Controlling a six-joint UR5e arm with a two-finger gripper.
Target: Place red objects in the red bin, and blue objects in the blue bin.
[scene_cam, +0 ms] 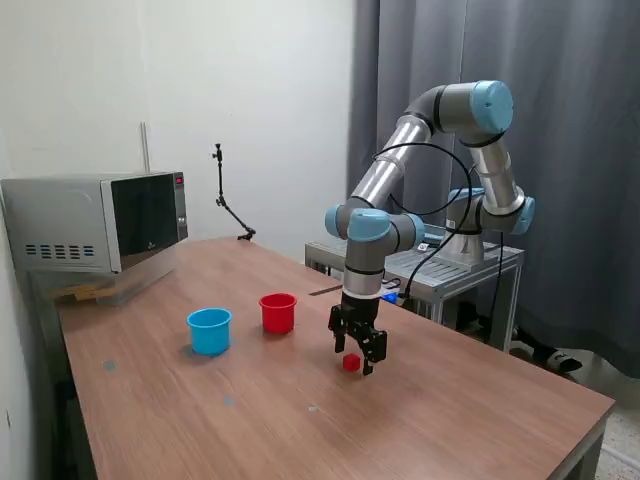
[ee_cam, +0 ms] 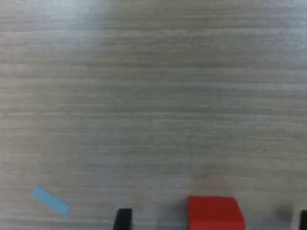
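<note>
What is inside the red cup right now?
The red cup stands upright, and only its outer wall and rim show; its inside is hidden. One red cube lies on the table between the open fingers.

The arm is reaching down over the worktop (scene_cam: 450,420), wrist vertical, gripper (scene_cam: 358,355) pointing straight down, jaws standing apart just above it.

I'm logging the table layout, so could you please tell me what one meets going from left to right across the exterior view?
Microwave → light blue cup → red cup → red cube, sitting between the open fingers of the gripper, with the arm's base stand farthest to the exterior view's right.
</note>
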